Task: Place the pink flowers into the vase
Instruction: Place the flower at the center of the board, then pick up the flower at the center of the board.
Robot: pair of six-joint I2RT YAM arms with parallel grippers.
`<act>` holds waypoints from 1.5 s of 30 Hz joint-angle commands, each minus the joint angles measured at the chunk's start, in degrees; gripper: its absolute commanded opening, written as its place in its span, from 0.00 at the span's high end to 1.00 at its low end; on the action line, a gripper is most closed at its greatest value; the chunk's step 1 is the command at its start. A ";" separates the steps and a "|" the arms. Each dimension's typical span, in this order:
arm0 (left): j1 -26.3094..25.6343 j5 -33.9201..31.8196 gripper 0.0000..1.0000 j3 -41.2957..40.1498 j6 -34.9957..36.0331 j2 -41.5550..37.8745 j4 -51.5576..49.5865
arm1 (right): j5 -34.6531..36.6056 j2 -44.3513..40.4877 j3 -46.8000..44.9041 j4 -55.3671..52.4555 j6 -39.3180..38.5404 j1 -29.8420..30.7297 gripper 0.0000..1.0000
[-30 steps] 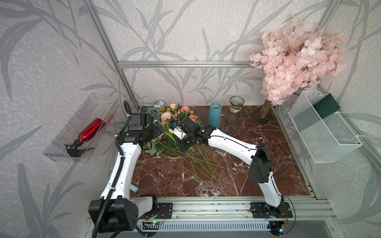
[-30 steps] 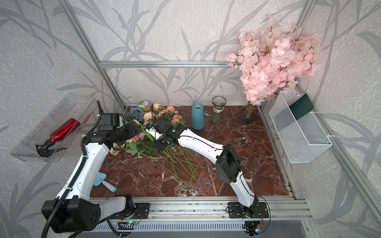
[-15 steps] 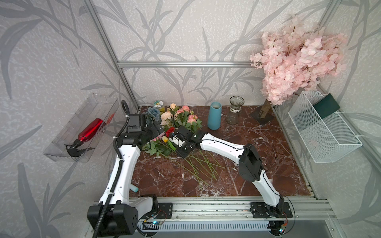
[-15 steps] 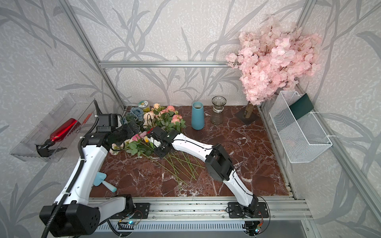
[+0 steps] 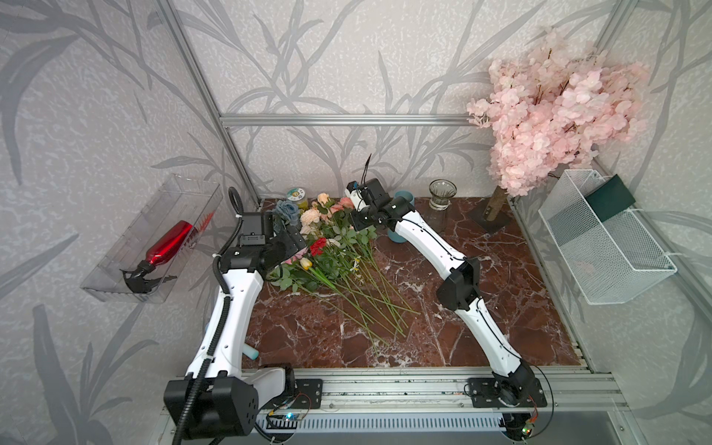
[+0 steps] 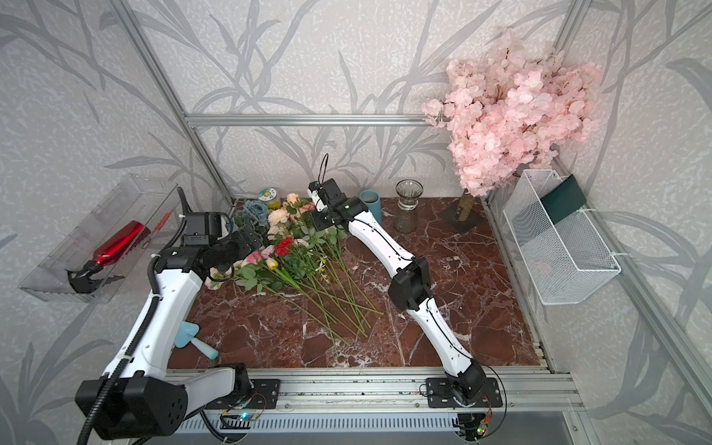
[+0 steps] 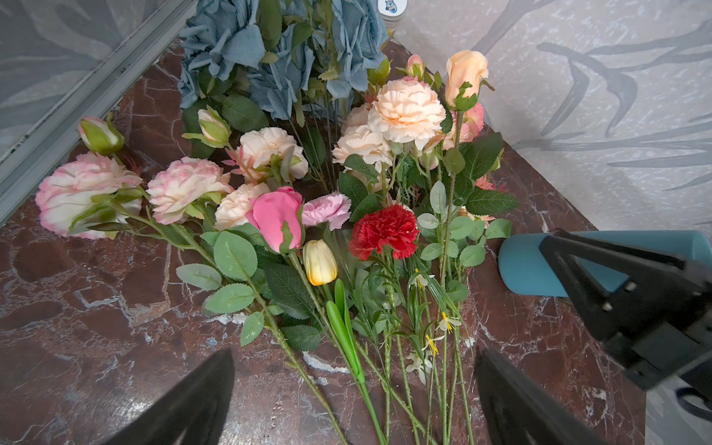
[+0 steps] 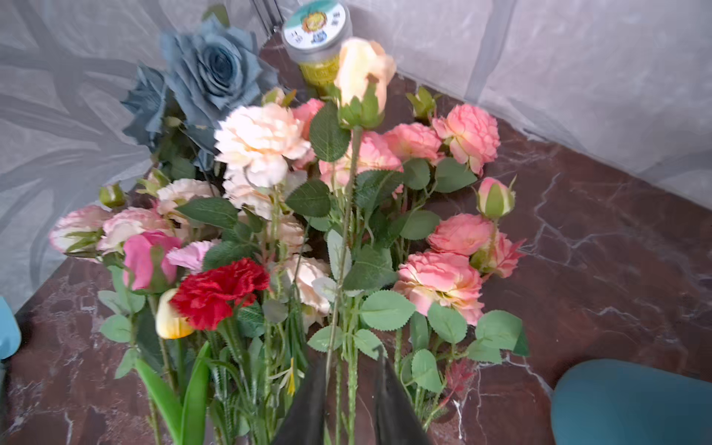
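The pink flowers [image 5: 339,208] lie in a mixed pile at the back left of the marble table, heads toward the corner and stems fanned toward the front. Their salmon and peach heads [image 8: 439,277] fill the right wrist view. My right gripper [image 8: 350,352] hangs above the pile's right side [image 5: 356,225], jaws a narrow gap apart. Green stems and bare marble show through that gap, and no stem looks lifted. My left gripper [image 7: 356,385] stands wide open over the stems on the pile's left [image 5: 293,246]. The clear glass vase [image 5: 442,200] stands empty at the back.
A blue cylinder [image 5: 402,221] stands just behind my right forearm. A red carnation [image 5: 318,244], a yellow tulip [image 5: 305,263] and grey-blue roses [image 5: 287,210] share the pile. A blossom tree [image 5: 551,115] and a wire basket [image 5: 601,246] are at the right. A light-blue trowel [image 6: 192,335] lies by my left arm.
My right gripper has come back from above the stems to the pile's rear right. My left arm has hardly moved. The flowers lie as before.
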 commanded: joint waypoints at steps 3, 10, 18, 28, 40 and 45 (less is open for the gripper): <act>0.03 -0.55 0.02 -0.11 0.23 0.51 0.45 | -5.78 3.35 -0.48 -2.25 1.99 1.44 0.74; 0.01 -0.10 0.02 -0.55 0.19 1.34 0.83 | -9.09 1.33 -7.80 3.18 3.48 1.48 0.68; -0.01 -0.26 0.02 -0.66 0.34 1.38 0.69 | -8.60 1.75 -8.54 4.02 3.31 1.46 0.72; -0.02 -0.25 0.02 -0.46 0.49 1.58 0.74 | -7.68 2.71 -8.16 4.01 2.27 1.35 0.85; 0.05 -0.78 0.02 -0.13 0.66 1.84 0.31 | -7.65 4.67 -5.06 3.14 1.83 0.53 0.89; 0.05 -1.03 0.02 -0.13 0.80 1.95 0.31 | -8.48 5.38 -5.15 3.40 2.17 0.49 0.88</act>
